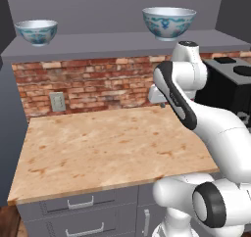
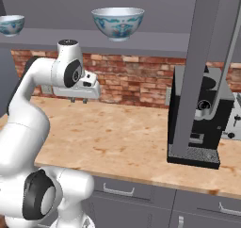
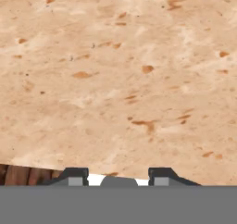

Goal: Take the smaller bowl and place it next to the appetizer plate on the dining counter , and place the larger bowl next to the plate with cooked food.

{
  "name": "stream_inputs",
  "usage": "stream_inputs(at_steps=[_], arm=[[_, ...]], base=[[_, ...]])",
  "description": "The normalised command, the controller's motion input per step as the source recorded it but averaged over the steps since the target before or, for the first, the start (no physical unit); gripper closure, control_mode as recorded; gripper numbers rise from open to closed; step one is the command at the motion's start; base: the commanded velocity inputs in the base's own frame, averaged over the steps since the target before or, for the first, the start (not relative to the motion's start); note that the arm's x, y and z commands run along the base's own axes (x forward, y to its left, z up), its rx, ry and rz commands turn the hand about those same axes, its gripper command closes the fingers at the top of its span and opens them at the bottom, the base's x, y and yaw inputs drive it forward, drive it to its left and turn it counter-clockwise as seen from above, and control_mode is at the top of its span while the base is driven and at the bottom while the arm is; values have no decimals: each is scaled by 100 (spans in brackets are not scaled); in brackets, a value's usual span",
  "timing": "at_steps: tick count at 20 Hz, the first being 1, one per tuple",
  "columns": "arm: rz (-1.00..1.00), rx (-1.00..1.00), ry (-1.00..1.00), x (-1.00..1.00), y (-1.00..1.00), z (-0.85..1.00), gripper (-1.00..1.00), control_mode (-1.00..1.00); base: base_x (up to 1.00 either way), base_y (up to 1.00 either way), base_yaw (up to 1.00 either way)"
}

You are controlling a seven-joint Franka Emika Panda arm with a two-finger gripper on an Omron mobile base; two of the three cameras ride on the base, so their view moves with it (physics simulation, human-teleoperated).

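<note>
On the grey shelf (image 1: 98,42) above the red brick wall, the smaller bowl (image 1: 36,32), white porcelain with a blue-green pattern, sits at the shelf's left end. Well to its right on the same shelf stands the larger bowl (image 1: 168,21), deeper and wider, of like pattern. Neither has been taken, so by my judgement both placements remain to do. Below the shelf, the dark two-finger gripper (image 3: 118,177) hangs over the light speckled wooden counter (image 1: 103,148), its jaws partly apart with nothing between them.
</note>
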Motion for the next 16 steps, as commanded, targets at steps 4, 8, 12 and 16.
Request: stream_inputs(at_steps=[4, 8, 12, 16], arm=[[-3, 1, -13, -29, 0, 0, -100, -100], [-21, 5, -29, -46, -14, 22, -100, -100], [-34, 7, -30, -18, -36, 47, -100, -100], [-37, 10, -31, -1, -39, 71, -100, -100]], base=[[0, 0, 0], [0, 0, 0], [0, 0, 0], [0, 0, 0]])
